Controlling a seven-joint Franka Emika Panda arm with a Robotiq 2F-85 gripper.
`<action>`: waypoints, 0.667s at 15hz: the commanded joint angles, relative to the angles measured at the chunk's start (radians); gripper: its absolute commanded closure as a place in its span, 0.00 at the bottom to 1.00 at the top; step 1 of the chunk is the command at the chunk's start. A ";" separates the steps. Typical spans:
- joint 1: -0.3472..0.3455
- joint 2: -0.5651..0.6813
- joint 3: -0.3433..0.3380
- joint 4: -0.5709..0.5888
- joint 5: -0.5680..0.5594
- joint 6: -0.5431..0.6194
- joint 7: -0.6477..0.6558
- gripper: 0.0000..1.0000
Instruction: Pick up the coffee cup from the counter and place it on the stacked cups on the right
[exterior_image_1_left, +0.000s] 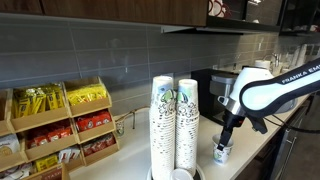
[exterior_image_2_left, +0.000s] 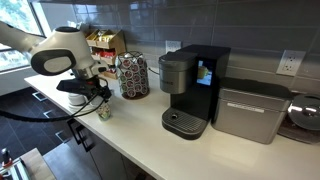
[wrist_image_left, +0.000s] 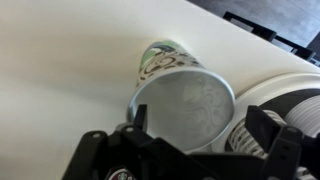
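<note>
A small white coffee cup (wrist_image_left: 185, 100) with green print stands upright on the off-white counter (wrist_image_left: 60, 60), seen from above in the wrist view. The gripper (wrist_image_left: 198, 122) straddles it with jaws wide, one finger close to the rim and the other with a clear gap, so nothing is held. In an exterior view the stacked cups (exterior_image_1_left: 186, 125), the right one of two tall twin columns, stand well to the left of the cup and nearer the camera. The task looks barely begun: closing on the cup, lifting it, carrying it across and nesting it on the column are all left to do.
</note>
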 joint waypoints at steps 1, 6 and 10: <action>-0.041 0.032 0.015 -0.005 -0.064 0.065 0.030 0.00; -0.094 0.050 0.027 -0.005 -0.162 0.098 0.095 0.00; -0.127 0.050 0.036 -0.001 -0.210 0.099 0.148 0.00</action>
